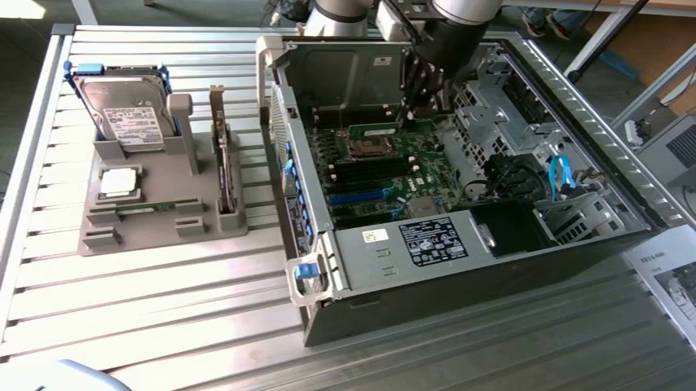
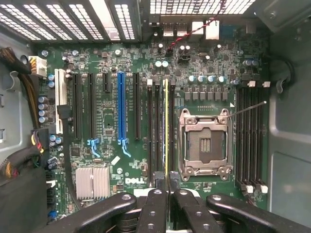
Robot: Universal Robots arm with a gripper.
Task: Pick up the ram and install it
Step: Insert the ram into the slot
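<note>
My gripper is shut on the ram. I see the ram edge-on as a thin yellow-green line running away from the fingertips. It hangs over the black memory slots, between the blue expansion slot and the empty processor socket. Whether it touches a slot I cannot tell. In the exterior view the gripper reaches down into the open computer case above the motherboard.
A grey holder stands at the exterior view's left, beside the case. It carries a hard drive, a silver processor chip, another green memory stick and an upright expansion card. Case walls and cables hem in the board.
</note>
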